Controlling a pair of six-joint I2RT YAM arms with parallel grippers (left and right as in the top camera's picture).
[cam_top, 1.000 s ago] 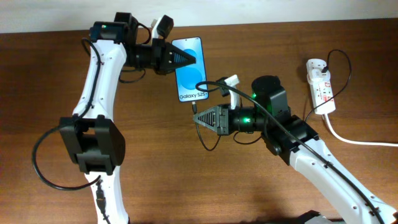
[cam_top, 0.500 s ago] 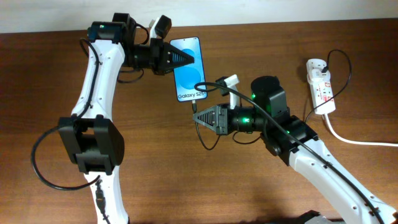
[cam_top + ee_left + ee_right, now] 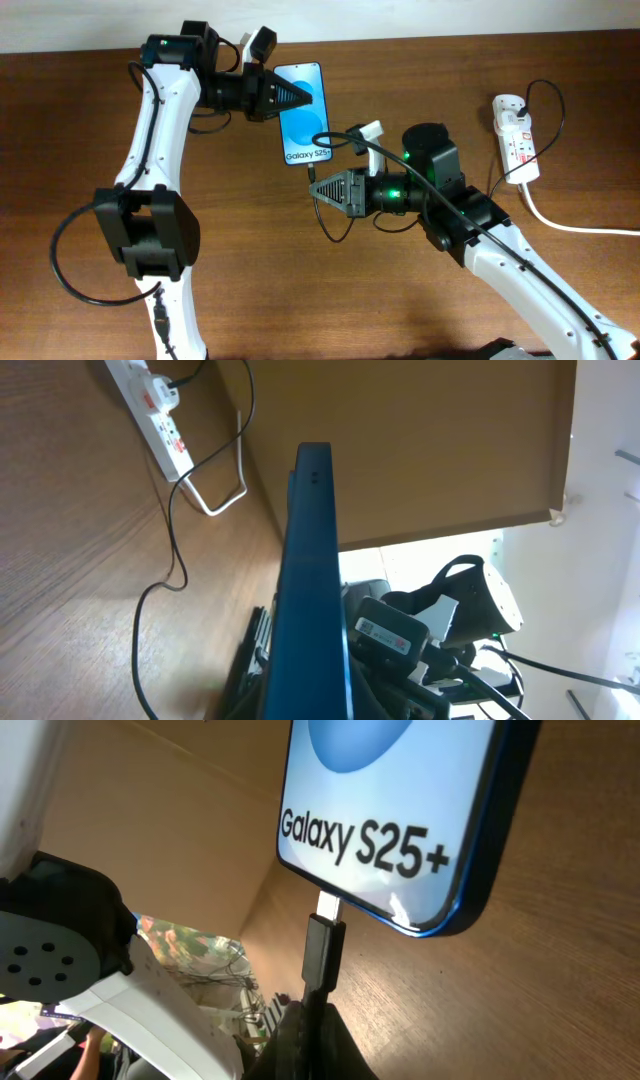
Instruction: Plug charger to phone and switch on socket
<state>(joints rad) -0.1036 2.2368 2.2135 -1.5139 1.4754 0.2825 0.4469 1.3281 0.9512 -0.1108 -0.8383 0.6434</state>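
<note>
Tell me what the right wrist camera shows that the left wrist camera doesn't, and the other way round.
Only the right wrist: the lit screen of the phone reading Galaxy S25+, and the connector of the charger, held by the right end effector, its metal tip at the phone's bottom port with part still showing.
Only the left wrist: the socket, its white cord, and the charger's thin cable trailing over the table.
Both: the phone, edge-on from the left wrist, and the wooden table.

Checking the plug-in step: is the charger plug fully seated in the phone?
No: the plug has its bare metal tip showing between its black body and the phone.
</note>
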